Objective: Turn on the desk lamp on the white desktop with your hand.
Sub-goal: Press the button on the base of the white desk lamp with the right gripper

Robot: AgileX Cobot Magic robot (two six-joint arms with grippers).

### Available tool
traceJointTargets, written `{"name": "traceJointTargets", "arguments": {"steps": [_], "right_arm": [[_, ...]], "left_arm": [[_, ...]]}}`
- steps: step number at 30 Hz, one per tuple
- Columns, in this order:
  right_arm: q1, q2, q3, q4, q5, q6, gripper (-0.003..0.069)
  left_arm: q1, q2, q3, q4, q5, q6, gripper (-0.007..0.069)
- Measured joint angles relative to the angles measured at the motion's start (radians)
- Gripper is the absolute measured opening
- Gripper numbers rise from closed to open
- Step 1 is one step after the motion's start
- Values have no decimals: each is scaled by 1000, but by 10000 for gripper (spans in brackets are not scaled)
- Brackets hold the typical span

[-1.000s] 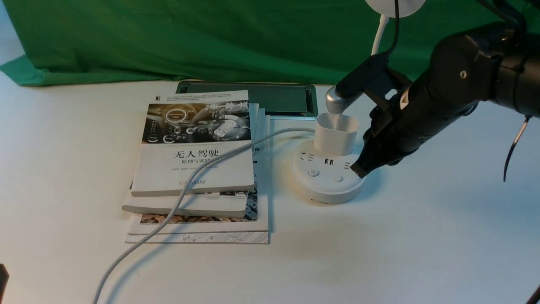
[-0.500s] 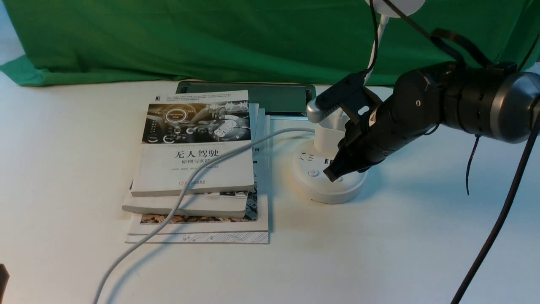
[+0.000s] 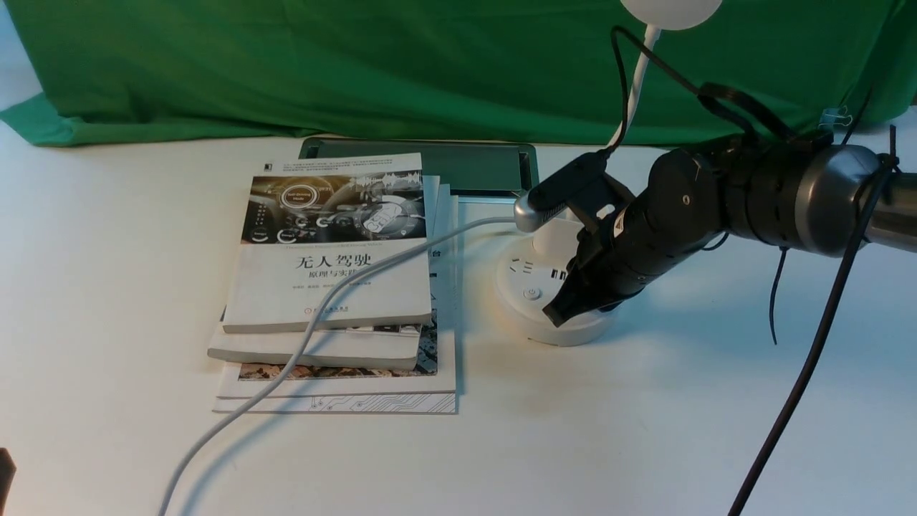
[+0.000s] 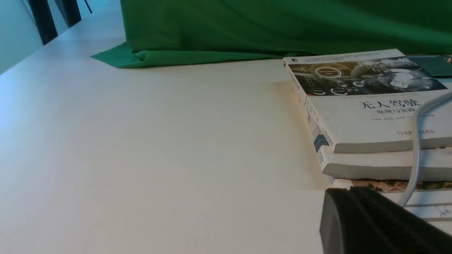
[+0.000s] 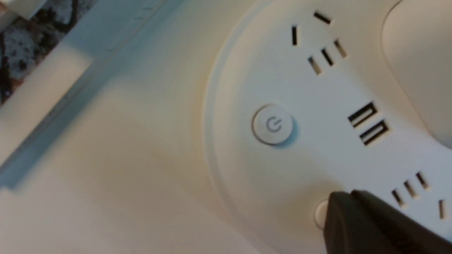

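The white desk lamp stands on the white desktop. Its round base carries sockets and a power button. The cup holder is partly hidden by my arm. The thin neck rises to the round head at the frame's upper edge. My right gripper is shut, and its black fingertips rest on the base's second button, covering most of it. The power button lies bare beside them. My left gripper is shut, low over the desk beside the books.
A stack of books lies left of the lamp, with the white cable running over it to the front edge. A dark recessed panel sits behind the books. Green cloth covers the back. Black cables trail from my right arm.
My right gripper swung left and down from beside the base's right rim onto its top, ending on the second button. The desk around the base now looks no warmer lit.
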Motion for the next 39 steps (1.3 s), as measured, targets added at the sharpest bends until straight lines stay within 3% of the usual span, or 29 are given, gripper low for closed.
{"name": "traceJointTargets", "arguments": {"steps": [33, 39], "right_arm": [[1, 26, -6, 5, -43, 22, 35], [1, -100, 17, 4, 2, 38, 38]], "left_arm": [[0, 0, 0, 0, 0, 0, 21], [0, 0, 0, 0, 0, 0, 21]]}}
